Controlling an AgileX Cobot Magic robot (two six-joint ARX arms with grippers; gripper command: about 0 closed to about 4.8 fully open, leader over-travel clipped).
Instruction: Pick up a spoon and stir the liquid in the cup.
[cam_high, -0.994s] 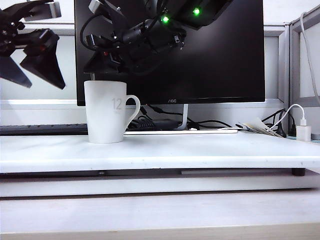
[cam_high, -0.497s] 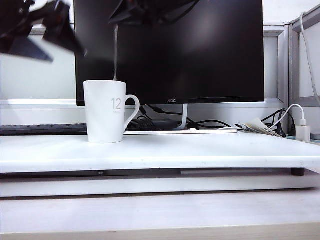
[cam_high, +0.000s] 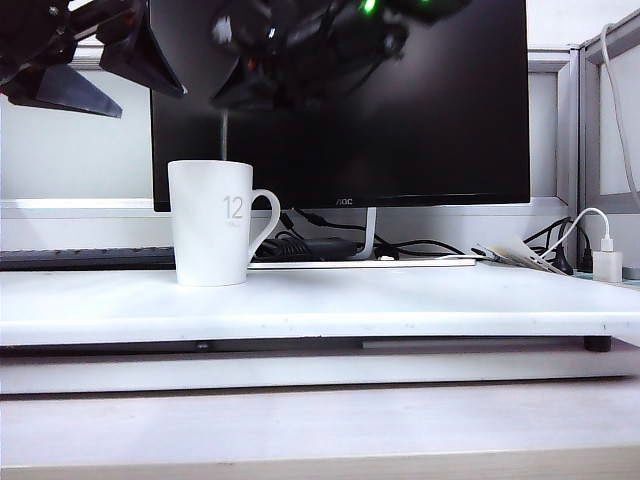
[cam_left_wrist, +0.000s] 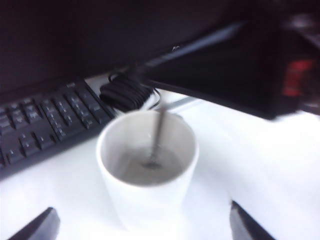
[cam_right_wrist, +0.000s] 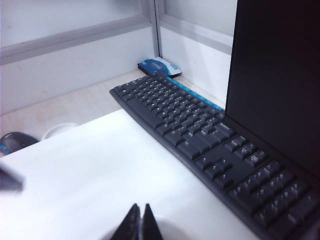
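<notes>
Right gripper (cam_right_wrist: 139, 222) clamped on spoon (cam_high: 224, 135) in mug (cam_high: 212, 222), left gripper (cam_left_wrist: 140, 227) spread apart nearby; we fear a wide stir tipping the mug.

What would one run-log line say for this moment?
right gripper: shut on spoon, above cup | spoon tip in liquid | left gripper: open, empty, hovering beside cup

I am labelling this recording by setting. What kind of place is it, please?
Most likely an office desk in a partitioned cubicle. A monitor stands at the back, a black keyboard lies before it, and a charger with cables sits by the partition.
</notes>
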